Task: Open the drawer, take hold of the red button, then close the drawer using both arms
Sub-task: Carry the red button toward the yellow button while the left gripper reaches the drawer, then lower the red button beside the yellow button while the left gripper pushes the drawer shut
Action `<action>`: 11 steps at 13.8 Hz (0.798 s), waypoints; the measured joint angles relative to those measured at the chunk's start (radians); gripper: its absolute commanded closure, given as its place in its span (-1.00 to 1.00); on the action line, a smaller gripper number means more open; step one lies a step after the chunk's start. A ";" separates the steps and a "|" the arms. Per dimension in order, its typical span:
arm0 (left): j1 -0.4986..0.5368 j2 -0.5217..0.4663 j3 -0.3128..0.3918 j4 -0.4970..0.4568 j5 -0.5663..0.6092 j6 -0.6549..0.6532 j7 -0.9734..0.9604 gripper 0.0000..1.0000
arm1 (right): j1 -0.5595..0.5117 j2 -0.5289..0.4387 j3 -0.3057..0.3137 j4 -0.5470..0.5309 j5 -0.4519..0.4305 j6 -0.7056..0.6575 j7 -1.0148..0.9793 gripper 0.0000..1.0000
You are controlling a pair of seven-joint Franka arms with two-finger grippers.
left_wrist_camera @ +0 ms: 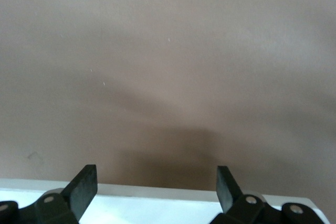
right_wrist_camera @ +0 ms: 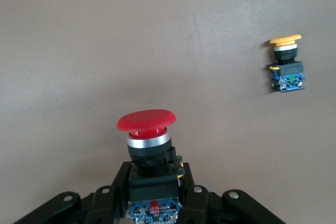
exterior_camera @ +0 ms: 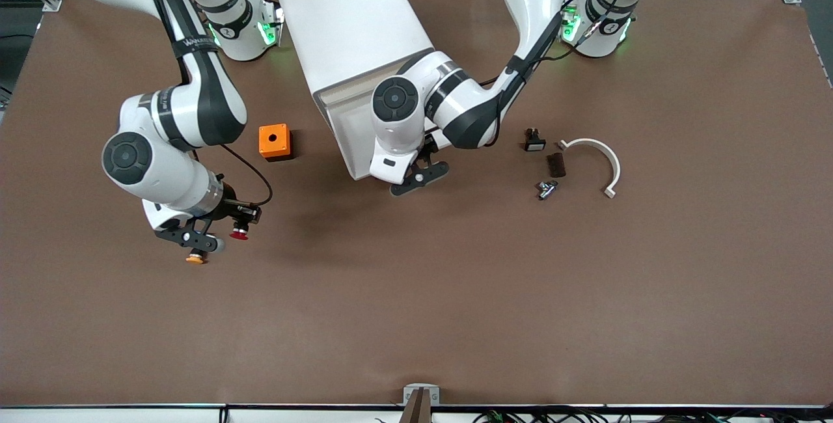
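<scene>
The white cabinet (exterior_camera: 355, 32) stands between the arms' bases, its pale drawer fronts (exterior_camera: 343, 133) facing the front camera. A drawer stands pulled out. My left gripper (exterior_camera: 420, 179) is open and well above the table at the drawer's front. In the left wrist view (left_wrist_camera: 157, 184) a white edge (left_wrist_camera: 157, 195) lies between its fingers. My right gripper (exterior_camera: 242, 224) is shut on the red-capped button (exterior_camera: 239, 235) above the table, toward the right arm's end. In the right wrist view (right_wrist_camera: 155, 182) the fingers clamp the button's black body and the red cap (right_wrist_camera: 146, 120) points sideways.
An orange-capped button (exterior_camera: 194, 258) (right_wrist_camera: 286, 64) lies on the table by the right gripper. An orange cube with a hole (exterior_camera: 274, 142) sits beside the cabinet. Toward the left arm's end lie a small black part (exterior_camera: 533, 140), a dark block (exterior_camera: 555, 164), a metal piece (exterior_camera: 546, 189) and a white curved strip (exterior_camera: 602, 159).
</scene>
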 measured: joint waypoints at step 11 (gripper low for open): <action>-0.050 0.000 -0.008 -0.015 -0.178 -0.001 0.000 -0.99 | -0.032 0.086 -0.002 -0.095 -0.097 0.190 -0.005 0.99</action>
